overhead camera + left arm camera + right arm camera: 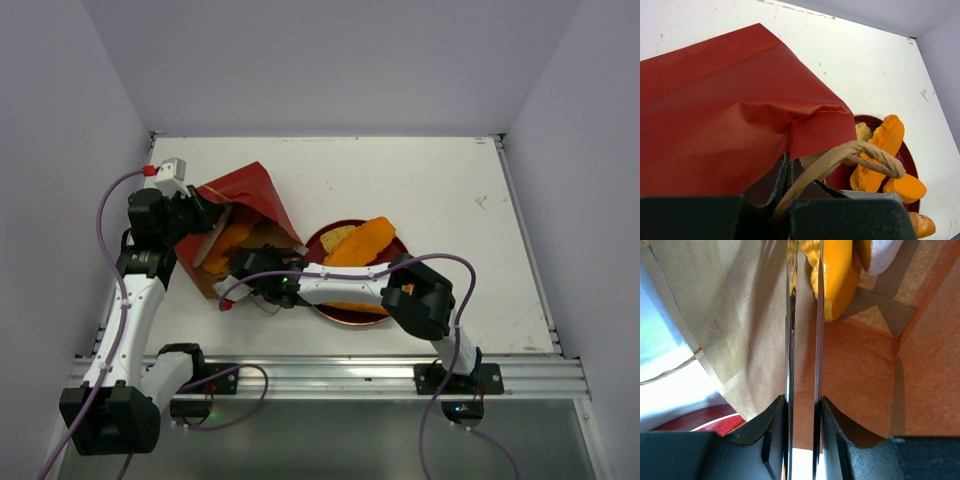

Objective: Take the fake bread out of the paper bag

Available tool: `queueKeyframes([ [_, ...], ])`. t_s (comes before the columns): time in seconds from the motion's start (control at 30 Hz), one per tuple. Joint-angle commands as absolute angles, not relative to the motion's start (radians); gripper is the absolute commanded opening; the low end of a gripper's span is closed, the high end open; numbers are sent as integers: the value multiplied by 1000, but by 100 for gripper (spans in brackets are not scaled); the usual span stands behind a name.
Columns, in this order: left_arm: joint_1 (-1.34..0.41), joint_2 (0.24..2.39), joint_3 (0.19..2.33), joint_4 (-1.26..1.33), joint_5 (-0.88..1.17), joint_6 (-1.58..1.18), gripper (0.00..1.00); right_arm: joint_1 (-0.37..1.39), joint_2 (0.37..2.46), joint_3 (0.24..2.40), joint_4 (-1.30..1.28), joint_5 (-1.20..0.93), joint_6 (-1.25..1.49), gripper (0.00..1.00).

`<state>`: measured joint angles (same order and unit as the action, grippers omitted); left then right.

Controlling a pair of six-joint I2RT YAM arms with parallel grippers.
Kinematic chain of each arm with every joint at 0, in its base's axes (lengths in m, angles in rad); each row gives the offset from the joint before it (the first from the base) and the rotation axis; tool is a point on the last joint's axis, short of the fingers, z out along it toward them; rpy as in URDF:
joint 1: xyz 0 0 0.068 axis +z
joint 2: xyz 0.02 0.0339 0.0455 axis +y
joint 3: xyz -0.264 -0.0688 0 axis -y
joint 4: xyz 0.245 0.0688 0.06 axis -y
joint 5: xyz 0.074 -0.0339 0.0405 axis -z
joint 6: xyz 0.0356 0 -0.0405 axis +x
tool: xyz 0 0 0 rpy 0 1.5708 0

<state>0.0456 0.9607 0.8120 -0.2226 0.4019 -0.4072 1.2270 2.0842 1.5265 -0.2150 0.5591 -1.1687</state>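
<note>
The paper bag [250, 195] lies on its side at the left, red outside [715, 115], mouth toward the plate. My left gripper [205, 218] is shut on the bag's upper rim [786, 167], beside the cord handle [860, 150]. My right gripper [245, 265] reaches deep into the brown inside [865, 365]. Its thin fingers stand a narrow gap apart [805, 250] with an orange loaf of fake bread [837, 285] at their tips, showing on both sides. Whether they press it is unclear. A white-edged bun [882, 250] lies beyond. Orange bread [232, 240] shows in the mouth.
A round red plate [318, 238] sits just right of the bag, carrying orange loaves [365, 240] [885, 145] and a pale yellow slice [863, 132]. My right forearm crosses over the plate's near side. The table's walls rise at the back and sides.
</note>
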Motion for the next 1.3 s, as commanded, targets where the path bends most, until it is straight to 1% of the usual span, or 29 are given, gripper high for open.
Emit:
queueKeyframes([
  [0.0,52,940,827,-204,437,-416,0,1230,2076,1569,-255,574,-1129,10],
  [0.13,52,928,819,-207,426,-410,0,1227,2028,1545,-279,546,-1097,0],
  [0.4,52,930,811,-204,407,-408,0,1206,1830,1476,-377,404,-999,0],
  [0.63,52,934,805,-196,399,-419,0,1203,1698,1398,-414,347,-982,0],
  [0.87,52,937,804,-198,399,-426,0,1201,1634,1336,-449,319,-982,0],
  [1.0,52,933,807,-206,402,-426,0,1200,1638,1293,-431,353,-1026,0],
  [1.03,52,933,807,-209,403,-426,0,1200,1641,1287,-420,366,-1037,1],
  [1.07,52,930,807,-209,405,-426,0,1201,1652,1281,-399,383,-1057,9],
  [1.13,52,931,807,-212,408,-426,0,1201,1666,1275,-377,419,-1069,14],
  [1.17,52,931,805,-212,410,-426,0,1201,1675,1278,-367,426,-1075,21],
  [1.2,52,930,804,-212,411,-426,0,1201,1690,1285,-358,443,-1077,25],
  [1.27,52,930,802,-213,413,-425,0,1201,1704,1296,-341,452,-1080,30],
])
